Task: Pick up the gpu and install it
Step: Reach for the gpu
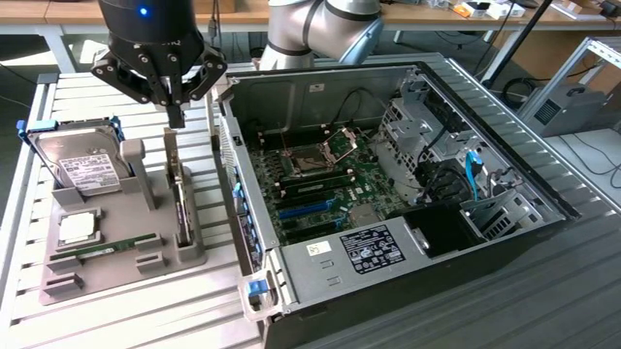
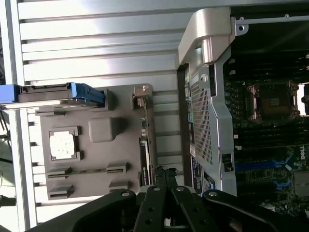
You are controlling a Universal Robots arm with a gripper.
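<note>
**Inspector:** Gpu: where is it?

**Assessor:** It stands on edge in a slot of the grey holder on the slatted table. On the exterior view's clock face, the hard drive is at its ten o'clock. The open computer case is at its three o'clock.

**Inspector:** Bearing from the gripper?

**Assessor:** The gripper hangs above the holder. The card lies toward six o'clock from the fingertips, and its long axis runs twelve to six.

**Inspector:** Fingers?

**Assessor:** Clenched together, with nothing seen between them. I judge the card not yet grasped.

**Inspector:** What does each view contribute?

**Assessor:** The exterior view gives the vertical picture, with the fingertips over the card. How much air separates them I cannot tell. The wrist view gives the line-up. There the gpu is a thin dark edge, and the gripper sits just beside that line, not astride it. The blue slots inside the case stand unoccupied.
</note>
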